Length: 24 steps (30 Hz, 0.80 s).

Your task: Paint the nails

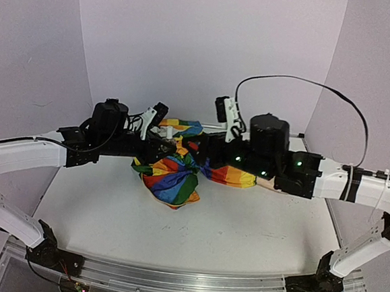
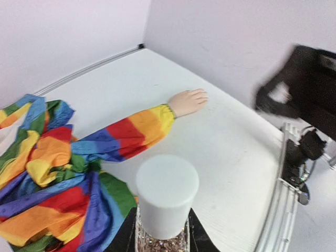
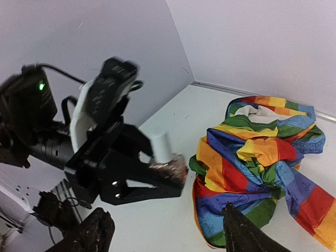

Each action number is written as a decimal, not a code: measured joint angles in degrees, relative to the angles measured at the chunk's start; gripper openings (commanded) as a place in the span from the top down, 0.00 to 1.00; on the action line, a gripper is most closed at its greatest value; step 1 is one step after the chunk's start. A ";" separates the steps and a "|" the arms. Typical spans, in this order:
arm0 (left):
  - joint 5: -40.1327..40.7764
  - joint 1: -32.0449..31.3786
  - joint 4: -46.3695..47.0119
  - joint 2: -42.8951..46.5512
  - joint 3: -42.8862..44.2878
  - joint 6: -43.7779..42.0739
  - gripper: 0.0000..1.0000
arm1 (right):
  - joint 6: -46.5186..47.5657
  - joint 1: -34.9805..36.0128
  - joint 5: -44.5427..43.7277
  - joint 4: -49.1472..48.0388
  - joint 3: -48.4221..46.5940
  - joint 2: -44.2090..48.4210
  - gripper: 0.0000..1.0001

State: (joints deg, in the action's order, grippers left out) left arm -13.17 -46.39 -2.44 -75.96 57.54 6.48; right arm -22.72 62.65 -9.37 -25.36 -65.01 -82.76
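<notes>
My left gripper (image 2: 163,240) is shut on a small bottle (image 2: 167,197) with a white cap and glittery contents, held upright above the table. The bottle also shows in the right wrist view (image 3: 167,157), held by the left gripper (image 3: 157,176). The pale peach mannequin hand (image 2: 188,102) lies flat on the table beyond the bottle, at the end of a rainbow-striped sleeve (image 2: 131,131). Its nails (image 2: 202,96) are too small to make out. My right gripper (image 3: 168,236) is open and empty, facing the bottle from a short way off. In the top view both grippers (image 1: 164,145) (image 1: 198,146) meet over the cloth.
The bunched rainbow garment (image 1: 172,178) lies mid-table under both arms and fills the right of the right wrist view (image 3: 257,157). White walls close the back and sides. A metal rail (image 2: 286,184) edges the table.
</notes>
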 measured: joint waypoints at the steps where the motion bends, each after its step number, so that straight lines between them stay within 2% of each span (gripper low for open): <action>1: -2.51 0.00 0.55 0.20 0.00 0.15 1.00 | -0.09 -2.69 4.22 -1.22 1.57 1.88 0.17; 5: -16.70 0.00 1.53 0.15 0.15 0.68 1.00 | -1.22 -14.19 22.56 -8.04 6.71 4.92 0.17; 10: -32.85 -0.61 2.08 -2.71 2.05 1.18 1.00 | -3.61 -15.28 41.64 -15.23 8.35 1.60 0.24; 16: -39.93 -2.23 2.54 -4.98 2.78 1.33 1.00 | -6.40 -14.34 56.02 -22.05 8.55 -1.73 0.42; 24: -42.73 -2.60 2.82 -5.77 3.56 1.31 1.00 | -7.58 -14.34 62.40 -24.28 6.19 -6.32 0.64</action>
State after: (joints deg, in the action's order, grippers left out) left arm -55.90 -48.99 0.38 -81.73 61.10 7.79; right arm -30.30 48.31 53.04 -49.65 -58.83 -89.08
